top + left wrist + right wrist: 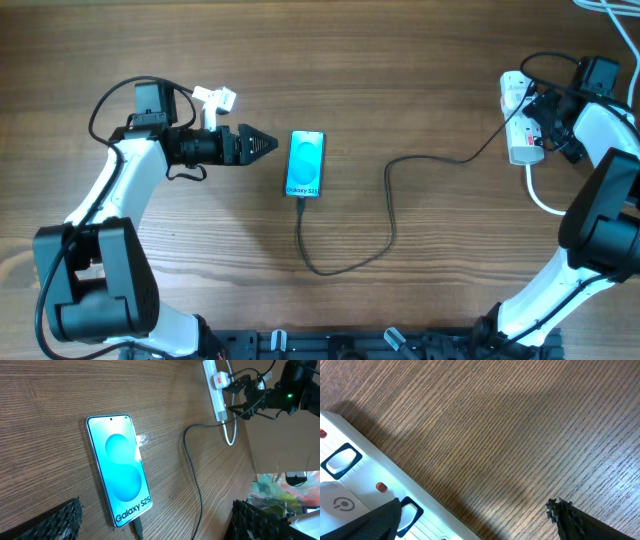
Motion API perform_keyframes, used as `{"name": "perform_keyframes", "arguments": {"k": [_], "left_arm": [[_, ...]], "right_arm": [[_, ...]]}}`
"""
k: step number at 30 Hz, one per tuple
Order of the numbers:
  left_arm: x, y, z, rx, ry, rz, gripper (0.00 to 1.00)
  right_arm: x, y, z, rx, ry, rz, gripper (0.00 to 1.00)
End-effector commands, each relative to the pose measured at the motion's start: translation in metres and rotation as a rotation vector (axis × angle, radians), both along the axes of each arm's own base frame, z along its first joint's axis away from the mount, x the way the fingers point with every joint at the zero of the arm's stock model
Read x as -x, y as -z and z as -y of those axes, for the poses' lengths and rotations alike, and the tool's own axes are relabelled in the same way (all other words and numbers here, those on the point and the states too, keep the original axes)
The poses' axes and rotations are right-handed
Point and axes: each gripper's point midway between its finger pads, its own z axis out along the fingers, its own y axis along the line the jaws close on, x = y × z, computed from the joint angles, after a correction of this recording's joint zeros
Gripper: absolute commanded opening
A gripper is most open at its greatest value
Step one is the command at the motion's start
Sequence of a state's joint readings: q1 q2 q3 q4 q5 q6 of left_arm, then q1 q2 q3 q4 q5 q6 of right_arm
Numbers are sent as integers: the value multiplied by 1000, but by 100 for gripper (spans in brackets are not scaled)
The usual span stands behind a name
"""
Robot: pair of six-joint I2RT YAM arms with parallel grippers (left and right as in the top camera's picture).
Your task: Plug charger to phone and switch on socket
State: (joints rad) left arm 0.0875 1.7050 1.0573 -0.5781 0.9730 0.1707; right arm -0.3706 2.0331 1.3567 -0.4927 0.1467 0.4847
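Note:
The phone lies flat at the table's middle, its teal screen lit; it also shows in the left wrist view. The black charger cable has its connector in the phone's bottom end. From there it loops across the table to the white socket at the far right. My left gripper is open and empty, just left of the phone. My right gripper is open over the socket. Its left finger hangs over a rocker switch, and I cannot tell whether they touch.
A white plug sits in the socket. The socket's thick white lead curls toward the right edge. Red marks sit beside the switches. The table's right edge and clutter beyond it show in the left wrist view.

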Motion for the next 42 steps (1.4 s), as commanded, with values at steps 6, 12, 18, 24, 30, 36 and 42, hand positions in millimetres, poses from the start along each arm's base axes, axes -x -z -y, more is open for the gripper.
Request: {"name": "perform_keyframes", "arguments": {"k": [6, 12, 18, 24, 30, 36, 42], "left_arm": [[0, -3, 0, 0, 0, 13, 100], [0, -3, 0, 0, 0, 12, 100], [0, -3, 0, 0, 0, 12, 100], [0, -3, 0, 0, 0, 12, 100], [0, -3, 0, 0, 0, 12, 100], [0, -3, 0, 0, 0, 12, 100], [0, -3, 0, 0, 0, 12, 100]], "right_arm": [[10, 39, -46, -165, -118, -78, 100], [11, 39, -46, -165, -117, -81, 100], [12, 39, -42, -132, -155, -100, 100], [18, 41, -41, -123, -153, -126, 100], [21, 42, -55, -172, -275, -145, 100], [37, 45, -58, -185, -283, -212, 100], [47, 47, -54, -167, -272, -261, 99]]}}
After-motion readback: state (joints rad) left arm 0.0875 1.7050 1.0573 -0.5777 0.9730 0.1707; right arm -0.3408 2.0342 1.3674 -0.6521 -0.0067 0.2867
